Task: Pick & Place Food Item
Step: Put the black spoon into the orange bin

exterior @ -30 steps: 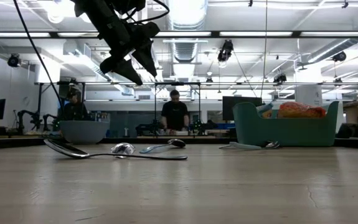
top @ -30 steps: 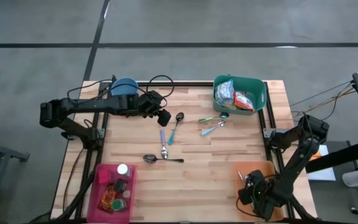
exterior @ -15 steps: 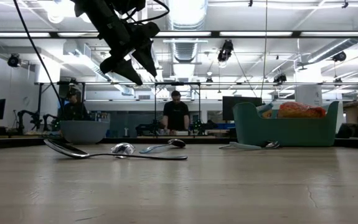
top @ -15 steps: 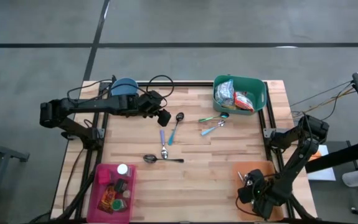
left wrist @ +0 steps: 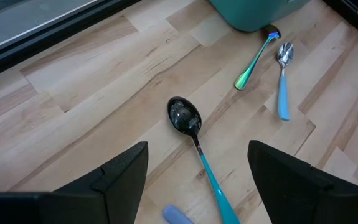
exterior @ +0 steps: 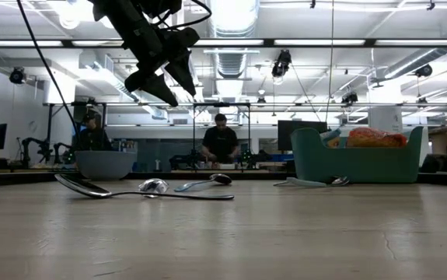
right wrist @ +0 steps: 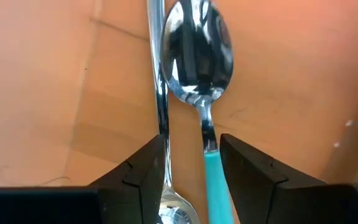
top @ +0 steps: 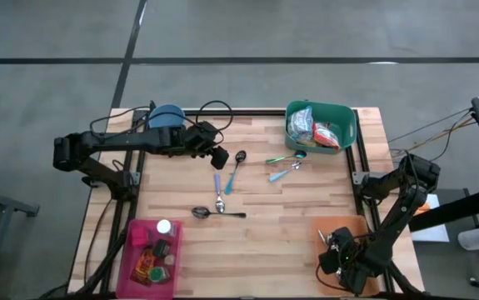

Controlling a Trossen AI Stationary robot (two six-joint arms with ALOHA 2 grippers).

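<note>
While the left claw hangs above the light wooden slatted table with its fingers spread wide and empty, the right claw sits low over the flat orange tray at the table's near right corner. Its fingers stand narrowly parted around a turquoise-handled steel spoon lying on the tray — whether they touch the spoon cannot be told. A second steel utensil lies just beside it. Packaged food items rest inside the teal plastic bin at the far right. Below the left claw lies a black-bowled spoon with a turquoise handle.
</note>
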